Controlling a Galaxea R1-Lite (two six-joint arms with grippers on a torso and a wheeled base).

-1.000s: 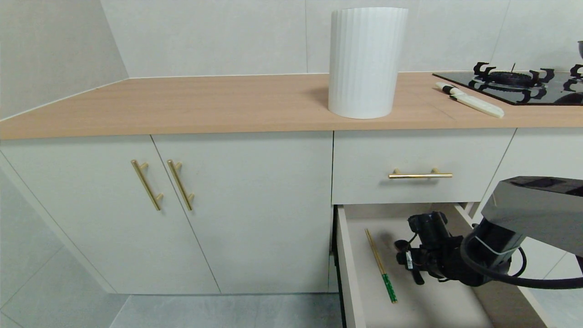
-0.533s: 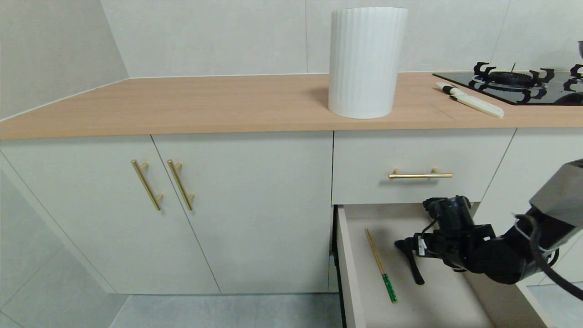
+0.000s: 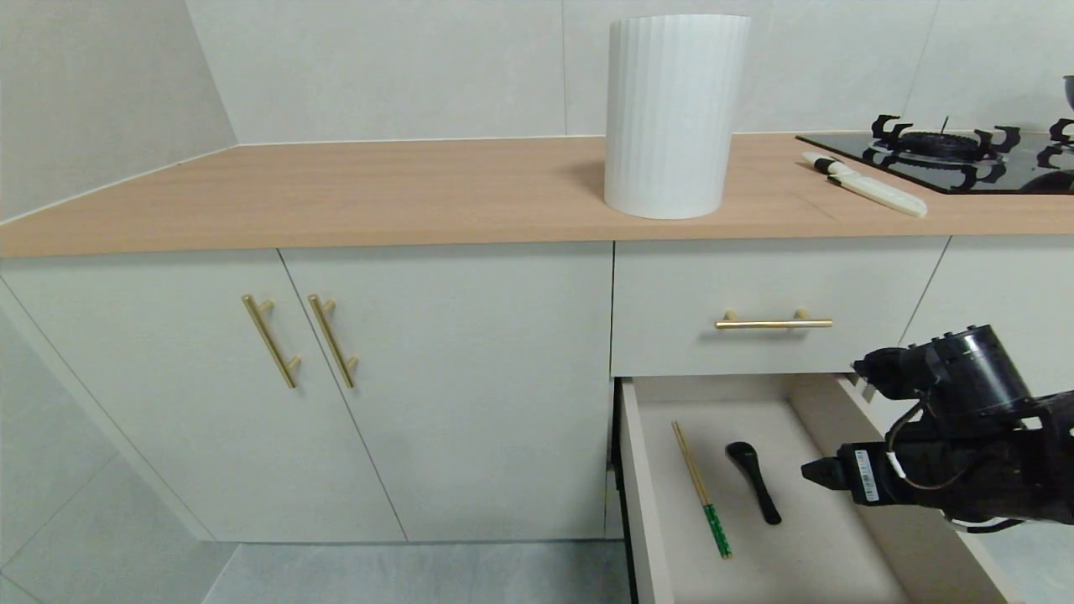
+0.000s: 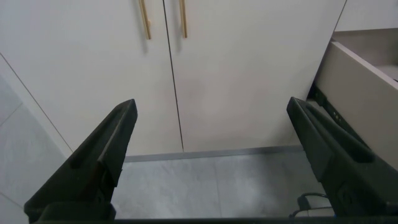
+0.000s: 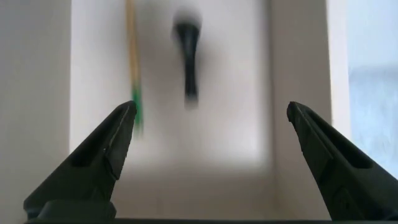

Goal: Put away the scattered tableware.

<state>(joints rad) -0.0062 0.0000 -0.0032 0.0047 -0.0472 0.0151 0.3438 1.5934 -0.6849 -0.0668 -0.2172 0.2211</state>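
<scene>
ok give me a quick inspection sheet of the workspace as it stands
surface: wooden countertop, carrying two things.
job's things: chopsticks and black spoon lie side by side, apart, inside the open lower drawer; knife lies on the countertop beside the hob.
clutter: white ribbed container upright on the countertop.
grippers: right tool open, empty, over the open drawer; left tool open, empty, low before the cabinet doors.
cables: thin wire looped at the right wrist.
surroundings: cabinet doors and upper drawer shut; tiled wall behind.
</scene>
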